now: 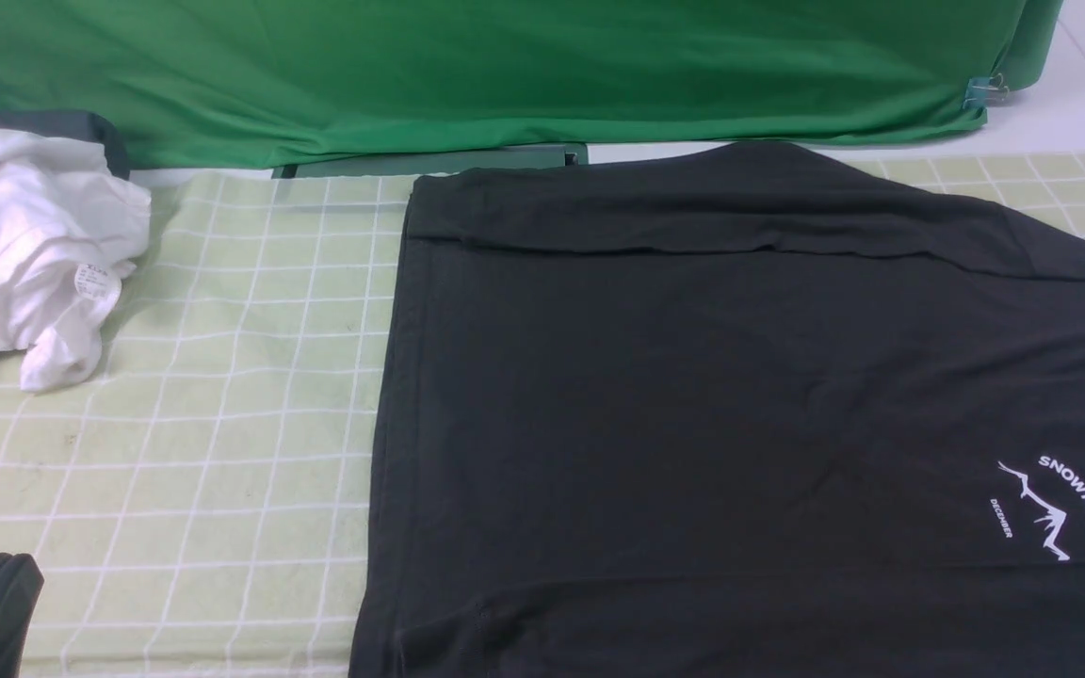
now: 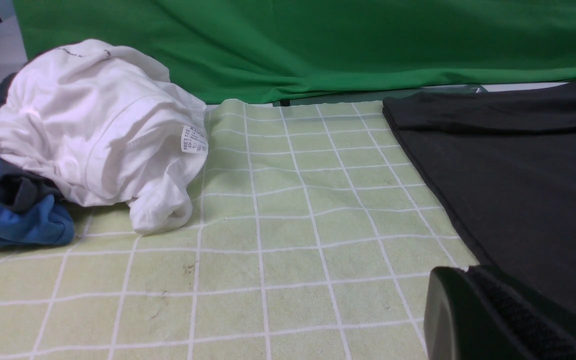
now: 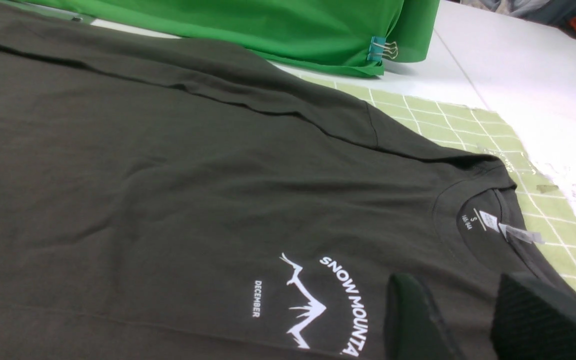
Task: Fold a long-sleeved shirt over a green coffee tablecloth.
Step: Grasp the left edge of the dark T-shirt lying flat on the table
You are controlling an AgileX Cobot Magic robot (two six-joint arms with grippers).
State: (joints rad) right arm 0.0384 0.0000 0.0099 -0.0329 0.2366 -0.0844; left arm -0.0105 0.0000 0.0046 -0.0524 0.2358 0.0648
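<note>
Long-sleeved shirt [image 1: 693,377] lies flat, centre to right on the green coffee tablecloth [image 1: 222,424], collar right, hem left. Knit looks soft, light and limp, so it will likely sag; pinch at hem corners and shoulders. Right gripper [image 3: 460,305] gapes empty above the chest print. Left gripper [image 2: 493,315] sits beside the hem, closed and empty.

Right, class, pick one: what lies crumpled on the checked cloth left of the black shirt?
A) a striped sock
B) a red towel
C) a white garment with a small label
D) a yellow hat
C: the white garment, its small label showing, sits heaped on the green coffee tablecloth, apart from the long-sleeved shirt.
</note>
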